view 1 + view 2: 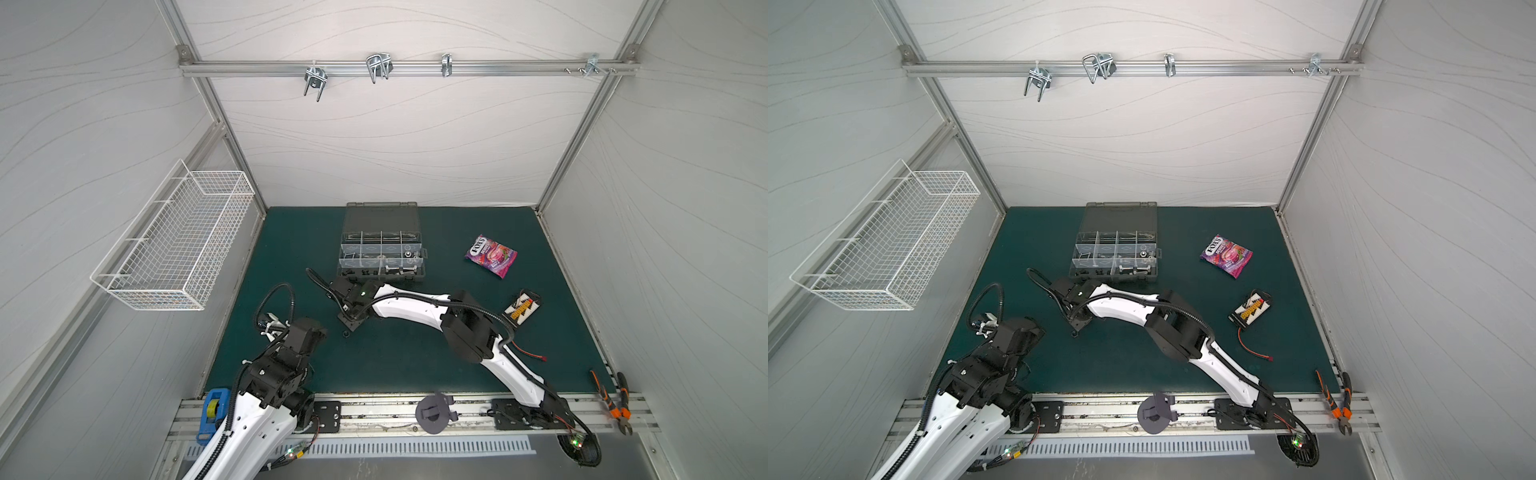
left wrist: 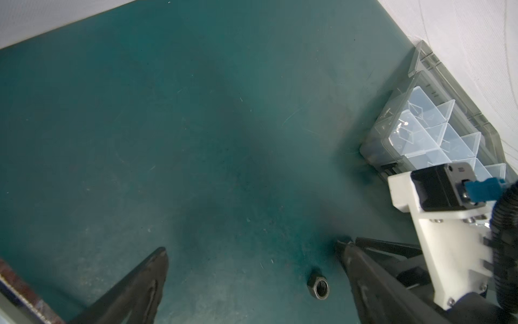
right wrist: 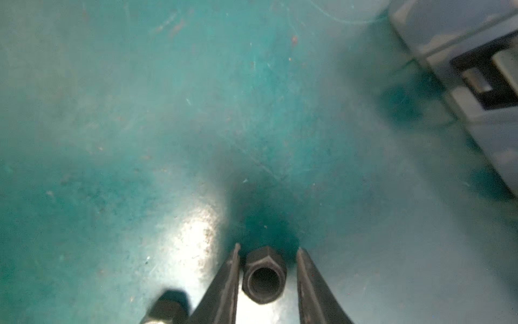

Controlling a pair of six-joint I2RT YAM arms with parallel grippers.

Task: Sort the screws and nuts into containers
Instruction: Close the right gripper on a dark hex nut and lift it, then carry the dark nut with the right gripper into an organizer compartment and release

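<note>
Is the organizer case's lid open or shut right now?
Open: the lid is swung back behind the compartments, which show uncovered in both top views.

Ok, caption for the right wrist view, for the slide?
Right gripper straddles a black nut on the green mat, jaws near it but not clamped; grey case at the edge.

We see a grey plastic organizer case (image 2: 377, 140) with its lid open, on the dark teal mat (image 2: 168, 126) by the white wall (image 2: 462, 42). One of its clear-walled compartments (image 2: 437, 134) holds something small and shiny, too blurred to name. Well apart from the case, a small black hexagonal nut (image 2: 318, 287) rests on the mat between the wide-spread dark fingers (image 2: 140, 283) of our left gripper (image 2: 252, 248), touching neither. Between nut and case hangs a white camera bracket (image 2: 443, 238).
</note>
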